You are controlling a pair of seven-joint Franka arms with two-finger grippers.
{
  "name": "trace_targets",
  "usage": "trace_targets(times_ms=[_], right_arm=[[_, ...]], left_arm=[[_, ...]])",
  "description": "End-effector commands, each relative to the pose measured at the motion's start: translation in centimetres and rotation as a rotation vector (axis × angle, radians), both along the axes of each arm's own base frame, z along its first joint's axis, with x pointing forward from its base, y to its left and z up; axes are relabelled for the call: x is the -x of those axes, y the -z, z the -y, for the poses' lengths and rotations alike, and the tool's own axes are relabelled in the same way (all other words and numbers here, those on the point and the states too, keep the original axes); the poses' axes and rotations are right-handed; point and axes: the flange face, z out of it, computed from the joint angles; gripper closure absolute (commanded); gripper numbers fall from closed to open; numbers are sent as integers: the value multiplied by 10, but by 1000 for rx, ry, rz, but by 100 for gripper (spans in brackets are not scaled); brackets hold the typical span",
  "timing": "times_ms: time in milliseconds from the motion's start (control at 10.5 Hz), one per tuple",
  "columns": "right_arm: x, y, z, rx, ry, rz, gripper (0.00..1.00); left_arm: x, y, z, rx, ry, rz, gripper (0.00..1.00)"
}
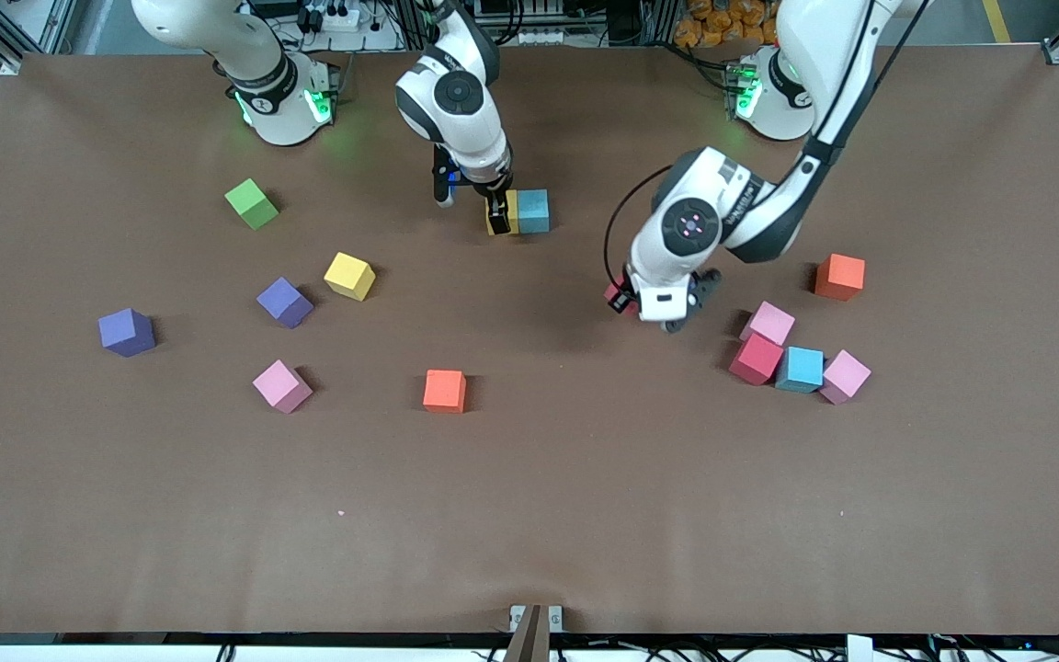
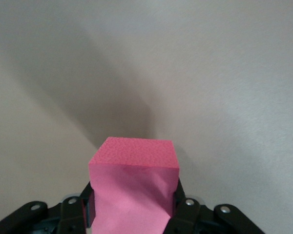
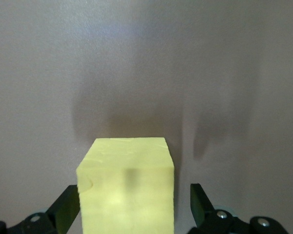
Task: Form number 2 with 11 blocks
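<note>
So, closest to the front cam is an orange block [image 1: 444, 391], alone near the middle of the table. A pink block [image 1: 281, 386] sits about level w/ it, toward the right arm's end. Toward the left arm's end is a little bunch: a red block [image 1: 756, 359], a light blue block [image 1: 800, 369] and a pink one [image 1: 845, 376] in a row, touching, w/ one more pink block [image 1: 769, 323] just farther back, against the red one. A bit farther from the cam, toward the right arm's end, are a purple block [image 1: 127, 332], another purple one [image 1: 285, 302] and a yellow block [image 1: 349, 276]; these 3 sit apart from each other. A 2nd orange block [image 1: 839, 277] sits by itself toward the left arm's end. The left gripper [image 1: 622, 297] is up over bare table near the middle, fingers [image 2: 183, 204] clamped on a red-pink cube [image 2: 134, 181]. Farther back is a lime-green cube [image 1: 252, 203]. Farthest back, near the arm bases, a yellow cube [image 3: 126, 187] stands on the table touching a teal-blue cube [image 1: 533, 211]; no digit shape yet, just this pair. The right gripper [image 1: 498, 208] is down around the yellow cube, fingers [image 3: 200, 200] apart, w/ a gap each side, not squeezing.
</note>
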Motion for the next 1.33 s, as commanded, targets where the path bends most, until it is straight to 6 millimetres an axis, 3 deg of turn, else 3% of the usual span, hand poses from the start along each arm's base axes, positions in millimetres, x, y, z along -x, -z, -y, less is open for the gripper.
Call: trace_targets(times_ms=[0,285,476,666,951,1046,1237], right_arm=[[-10,-31,14,6,-11,-28,0],[-35,-56,37,9,-65,-52,0],[-71,-64,59,-6,-127,-37,0],[-131,-85,91,-45,-207,6,0],[-229,-138,127,-89,-422,12,0],[-256,-149,125,-105,-507,36,0],[-303,-151,115,-117,-665,109,0]], left_arm=[[28,-4,2,-17,-112,0,76],[50,-2,17,-63,-358,-14,76],[66,1,33,-83,-458,-33,76],[87,6,45,-95,-559,-37,76],[118,23,49,-112,-647,-23,76],[126,30,46,-125,-677,-3,76],[149,36,52,-150,-687,12,76]])
